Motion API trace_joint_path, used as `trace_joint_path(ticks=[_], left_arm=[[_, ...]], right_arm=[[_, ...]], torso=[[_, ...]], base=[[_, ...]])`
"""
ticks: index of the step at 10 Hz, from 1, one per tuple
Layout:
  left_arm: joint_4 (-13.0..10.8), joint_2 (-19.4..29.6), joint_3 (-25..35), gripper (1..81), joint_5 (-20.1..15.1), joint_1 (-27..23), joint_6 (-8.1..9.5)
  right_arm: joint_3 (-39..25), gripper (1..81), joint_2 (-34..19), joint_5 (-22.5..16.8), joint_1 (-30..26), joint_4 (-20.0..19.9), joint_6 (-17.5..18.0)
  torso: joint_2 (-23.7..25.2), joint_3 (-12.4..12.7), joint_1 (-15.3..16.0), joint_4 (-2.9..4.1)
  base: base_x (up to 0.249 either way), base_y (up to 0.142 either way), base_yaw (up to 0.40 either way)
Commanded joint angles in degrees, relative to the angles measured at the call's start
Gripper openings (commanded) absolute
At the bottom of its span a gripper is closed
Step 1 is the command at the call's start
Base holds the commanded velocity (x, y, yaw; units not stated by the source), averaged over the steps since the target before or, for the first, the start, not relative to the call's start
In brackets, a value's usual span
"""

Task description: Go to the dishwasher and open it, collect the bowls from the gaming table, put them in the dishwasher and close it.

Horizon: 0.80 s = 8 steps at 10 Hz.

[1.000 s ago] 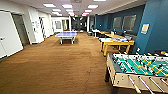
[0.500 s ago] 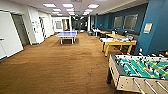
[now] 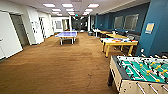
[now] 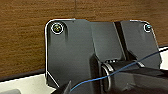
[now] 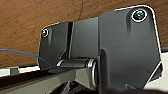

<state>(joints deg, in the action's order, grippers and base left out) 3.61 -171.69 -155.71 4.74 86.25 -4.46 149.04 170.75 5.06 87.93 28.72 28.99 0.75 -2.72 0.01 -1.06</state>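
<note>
Driving across the brown carpet point(image 3: 55, 67), the base could clip the foosball table point(image 3: 140, 72) at lower right; whether either claw is spread or pressed together, I cannot tell.

Foosball table point(image 3: 140, 72) nearest, at right. Beyond it, along same wall (further from camera): wooden-topped table point(image 3: 119, 43) with small items on top. Well left of that, further back: ping-pong table point(image 3: 66, 34) on carpet point(image 3: 57, 67).

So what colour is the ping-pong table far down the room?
Blue. The ping-pong table shows best in the head view, standing on the brown carpet.
</note>
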Motion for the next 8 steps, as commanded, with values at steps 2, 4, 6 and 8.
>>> trace_joint_path(ticks=[2,4,6,8], left_arm=[[1.05,0.38,-0.21,81.1,-2.90,-2.79,-0.03],[1.05,0.38,-0.21,81.1,-2.90,-2.79,-0.02],[1.05,0.21,-0.03,81.1,-2.81,-2.71,-0.02],[1.05,-0.05,0.05,81.1,-2.81,-2.79,-0.03]], right_arm=[[-0.52,81.1,0.13,-1.98,-3.06,0.72,-0.07],[-0.52,81.1,0.14,-1.98,-3.06,0.55,0.01],[-0.52,81.1,0.05,-1.98,-2.89,0.19,0.10],[-0.78,81.1,0.05,-1.98,-2.71,0.55,0.02]], torso=[[0.00,0.00,0.00,0.00],[0.00,0.00,-0.01,0.00],[0.00,0.00,-0.01,0.00],[0.00,0.00,-0.01,0.00]], base=[[0.147,0.000,0.000],[0.161,0.000,0.000],[0.172,0.000,0.000],[0.175,0.000,0.000]])
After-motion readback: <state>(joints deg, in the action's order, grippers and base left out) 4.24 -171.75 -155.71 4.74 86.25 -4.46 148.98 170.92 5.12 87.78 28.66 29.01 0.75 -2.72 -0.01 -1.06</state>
